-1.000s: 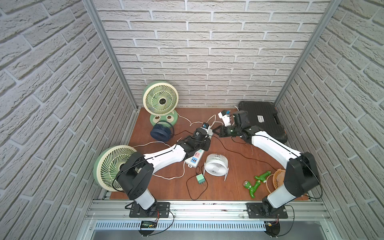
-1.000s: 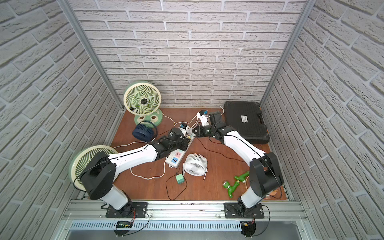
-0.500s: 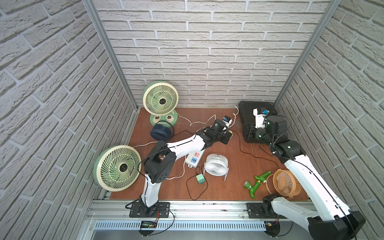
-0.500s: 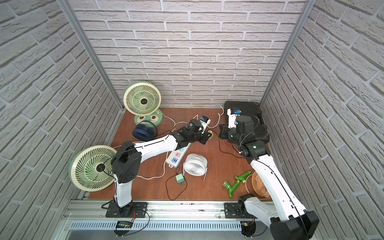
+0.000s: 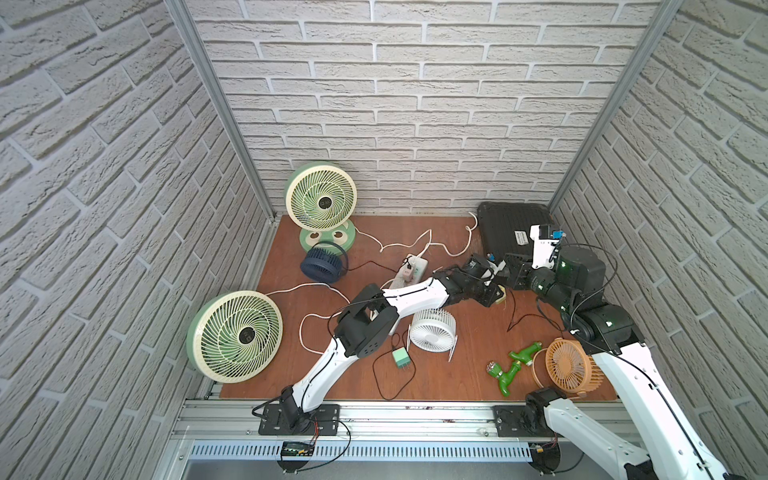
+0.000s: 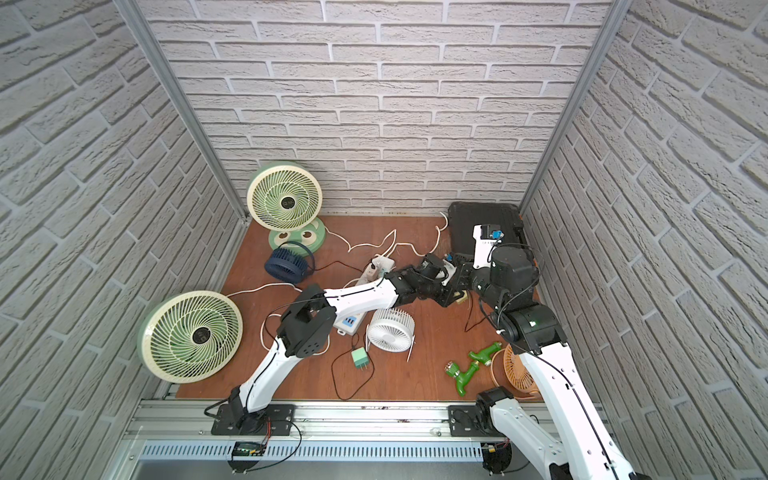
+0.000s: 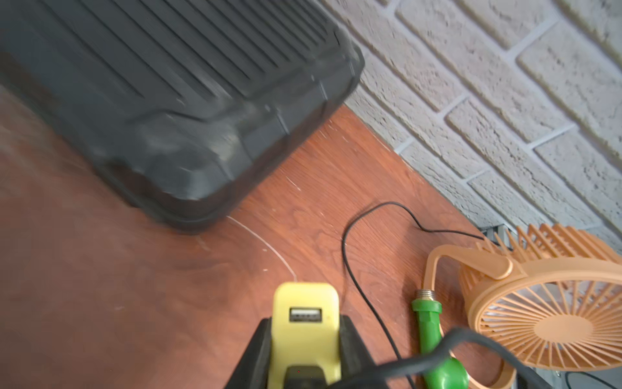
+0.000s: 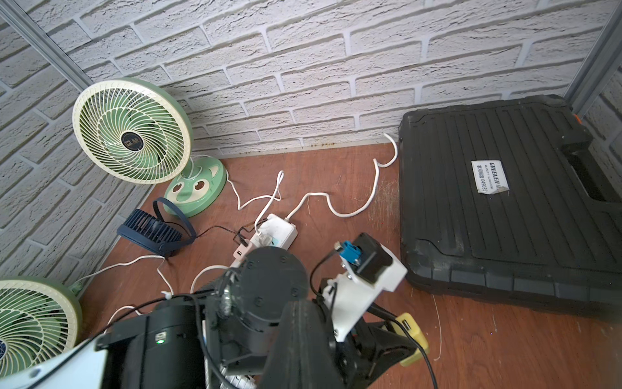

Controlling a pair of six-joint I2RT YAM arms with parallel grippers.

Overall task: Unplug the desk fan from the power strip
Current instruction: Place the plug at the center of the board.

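Hovering near black case [image 7: 188,84], left gripper [image 7: 304,340] was clamped narrow on yellow USB adapter [image 7: 304,299]. Worry: black cable [image 7: 343,247] could've snagged, tugging orange fan [image 7: 552,323] or twisting adapter loose.

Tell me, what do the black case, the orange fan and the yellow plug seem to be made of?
The black case looks like hard moulded plastic, matte, with a ribbed lid. The orange fan is likely plastic too: thin moulded ribs, slight sheen. The yellow plug seems smooth plastic, its socket metal-lined.
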